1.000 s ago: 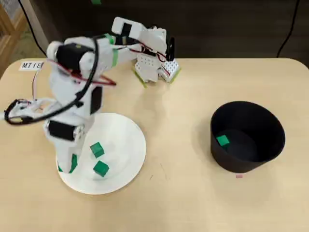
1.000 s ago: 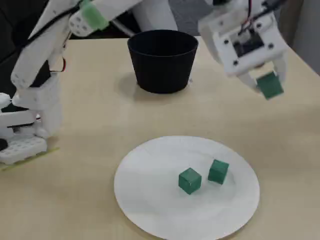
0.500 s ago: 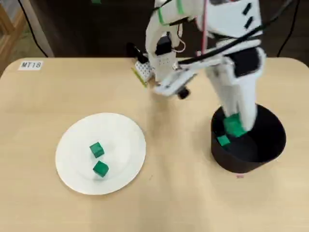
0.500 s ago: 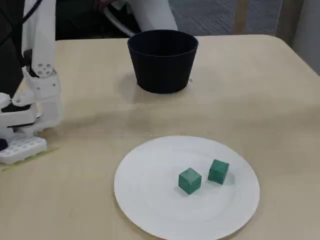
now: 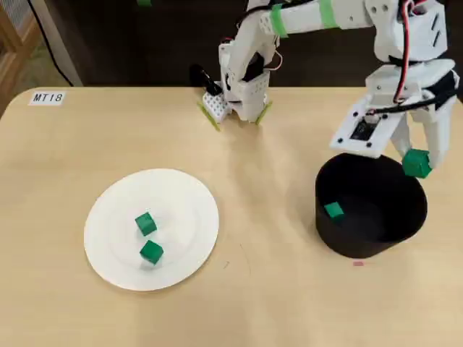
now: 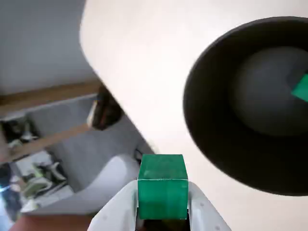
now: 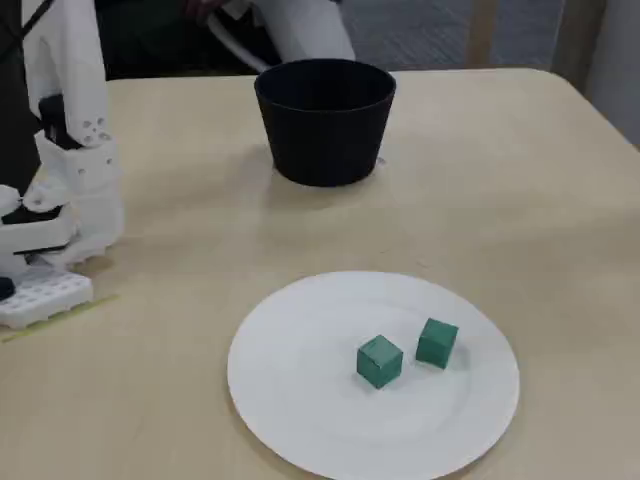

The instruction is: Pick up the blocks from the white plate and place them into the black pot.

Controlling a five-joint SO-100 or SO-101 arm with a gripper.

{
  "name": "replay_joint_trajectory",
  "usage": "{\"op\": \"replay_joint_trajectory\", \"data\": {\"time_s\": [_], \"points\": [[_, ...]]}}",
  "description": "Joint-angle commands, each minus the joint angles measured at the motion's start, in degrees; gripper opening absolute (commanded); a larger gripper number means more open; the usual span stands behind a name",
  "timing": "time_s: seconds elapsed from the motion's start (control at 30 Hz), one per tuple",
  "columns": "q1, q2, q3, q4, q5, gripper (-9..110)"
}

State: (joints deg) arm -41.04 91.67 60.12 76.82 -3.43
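Note:
My gripper [image 5: 417, 165] is shut on a green block [image 5: 414, 162] and holds it above the right rim of the black pot [image 5: 362, 246]. In the wrist view the held block [image 6: 162, 185] sits between my white fingers [image 6: 202, 211], with the pot [image 6: 216, 134] up and to the right. One block [image 5: 333, 210] lies inside the pot, and its corner shows in the wrist view [image 6: 302, 86]. Two blocks [image 5: 145, 223] [image 5: 151, 251] lie on the white plate [image 5: 108, 202]. The fixed view shows the plate [image 7: 300, 410] with both blocks [image 7: 379, 360] [image 7: 437, 342] and the pot [image 7: 325, 130]; the gripper is out of that view.
The arm's white base [image 5: 242, 83] stands at the table's far edge, left of the pot, with a small white perforated piece [image 5: 215, 108] beside it. A label reading MT18 [image 5: 48, 97] lies at the far left. In the fixed view the base [image 7: 65, 180] is at the left.

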Motion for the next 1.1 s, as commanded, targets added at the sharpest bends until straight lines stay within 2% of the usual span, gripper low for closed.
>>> {"op": "replay_joint_trajectory", "data": {"time_s": [0.0, 0.2, 0.47, 0.6, 0.7, 0.8, 0.9, 0.97, 1.07], "points": [[2.46, 13.45, 27.95, -14.59, 2.02, -2], [4.04, 12.04, 34.28, -15.12, -0.44, -2], [4.66, 7.73, 34.28, -15.38, -1.14, -2], [4.31, 7.47, 34.45, -14.41, -3.6, 28], [3.96, 7.47, 34.28, -14.41, -4.04, 33], [3.96, 7.47, 34.19, -14.33, -3.6, 28], [5.01, 8.17, 33.66, -13.8, -2.64, 7], [6.68, 8.88, 33.31, -13.27, -2.46, -2], [10.72, 10.28, 32.61, -12.74, -3.87, -2]]}}
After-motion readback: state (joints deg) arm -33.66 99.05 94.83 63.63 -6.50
